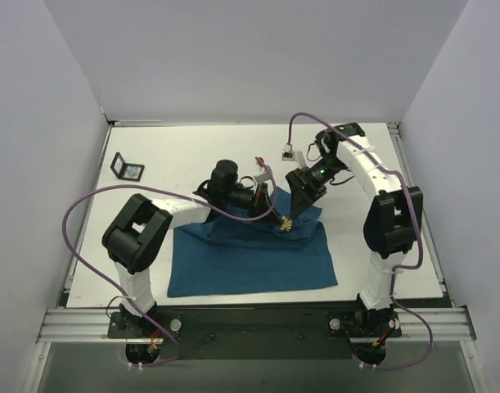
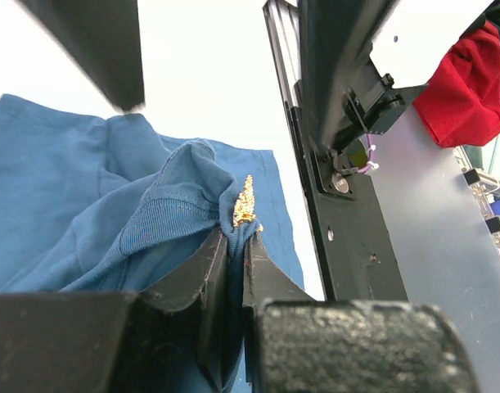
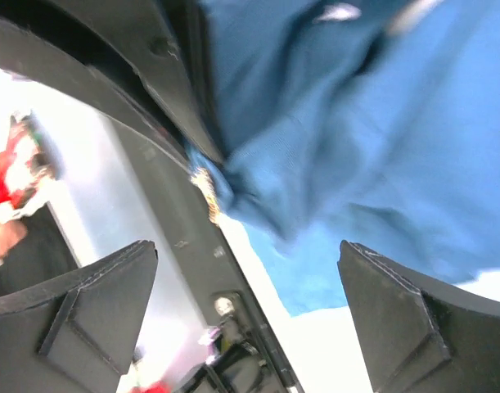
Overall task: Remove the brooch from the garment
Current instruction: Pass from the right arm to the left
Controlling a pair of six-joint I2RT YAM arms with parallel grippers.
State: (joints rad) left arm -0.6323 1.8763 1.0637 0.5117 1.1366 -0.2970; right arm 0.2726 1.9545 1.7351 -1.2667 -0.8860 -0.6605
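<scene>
Clamping a raised fold at the far edge of the garment (image 1: 250, 258), the left gripper (image 2: 237, 246) is closed on cloth just below the brooch (image 2: 244, 202), which is pinned at the fold's crest. The right gripper (image 3: 245, 246) is spread wide beside it, grasping nothing, with bare table (image 1: 192, 147) beyond. A pale mark (image 3: 340, 11) on the cloth is too blurred to be read.

I see the garment (image 1: 250, 258) on the bench (image 1: 192, 147) near the middle, the brooch (image 1: 287, 223) at its far edge, a frame (image 1: 128, 169) behind it, far left.
</scene>
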